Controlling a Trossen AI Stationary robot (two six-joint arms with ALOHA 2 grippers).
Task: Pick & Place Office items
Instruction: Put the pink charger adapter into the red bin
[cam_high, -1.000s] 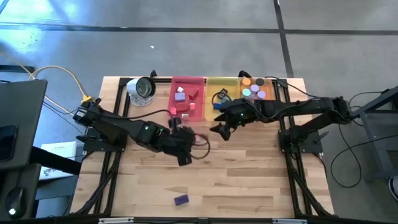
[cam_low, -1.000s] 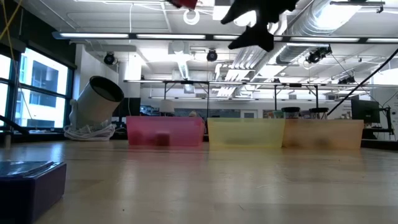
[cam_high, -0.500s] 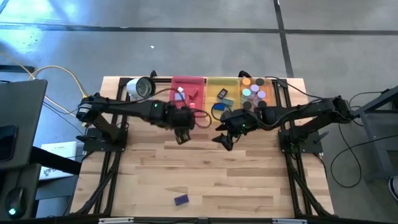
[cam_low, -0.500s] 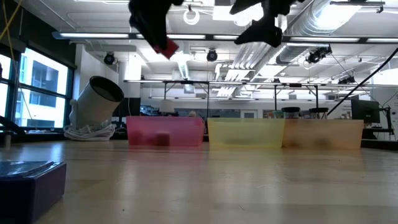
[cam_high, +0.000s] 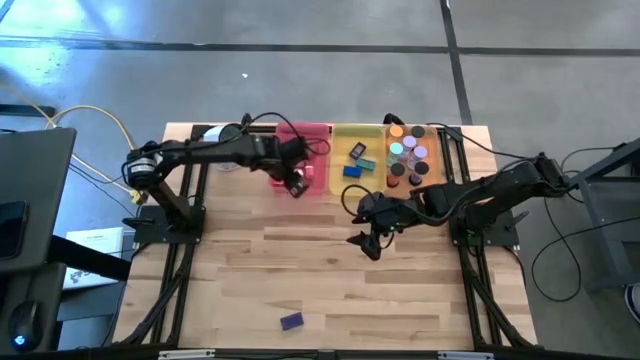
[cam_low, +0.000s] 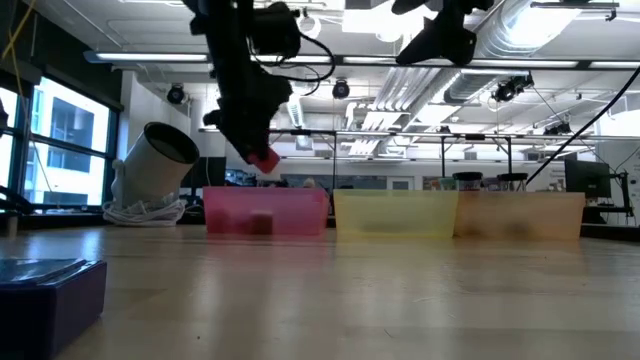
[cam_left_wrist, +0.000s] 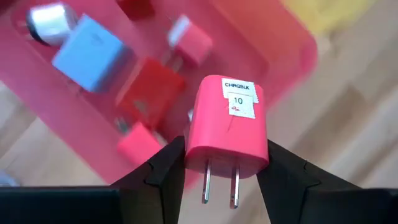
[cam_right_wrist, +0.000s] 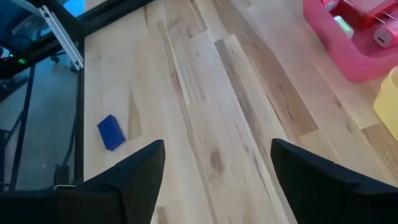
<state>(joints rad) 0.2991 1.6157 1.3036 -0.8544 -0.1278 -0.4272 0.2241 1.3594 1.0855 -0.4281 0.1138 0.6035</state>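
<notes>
My left gripper (cam_left_wrist: 225, 148) is shut on a pink-red charger block (cam_left_wrist: 227, 115) with a white label and two metal prongs. It hangs over the near rim of the pink tray (cam_high: 315, 132), which holds several red, pink and pale blue blocks. My right gripper (cam_high: 365, 240) stands open above bare table, near the middle. A purple block (cam_high: 291, 321) lies flat on the table near the front edge; the right wrist view shows this purple block (cam_right_wrist: 111, 132) too. Discs and blocks lie in the yellow tray (cam_high: 372, 133) and the orange tray (cam_high: 432, 135). My left gripper pinches the charger block's two opposite sides (cam_left_wrist: 194, 149) between its two fingers, at the end that carries the prongs (cam_left_wrist: 219, 186). The fingers come steeply from above. The block is lifted clear above the tray, its labelled face in view and its prongs toward the wrist.
A round silver-and-white object (cam_low: 155, 165) stands at the far left, beside the pink tray. The three trays sit in a row along the far edge. Bare wood stretches between the trays and the purple block.
My left gripper has swung from the table's middle toward the far edge and sunk, carrying the pink-red block over the pink tray, and has rolled on the way. My right gripper has drifted toward the near edge, still open.
</notes>
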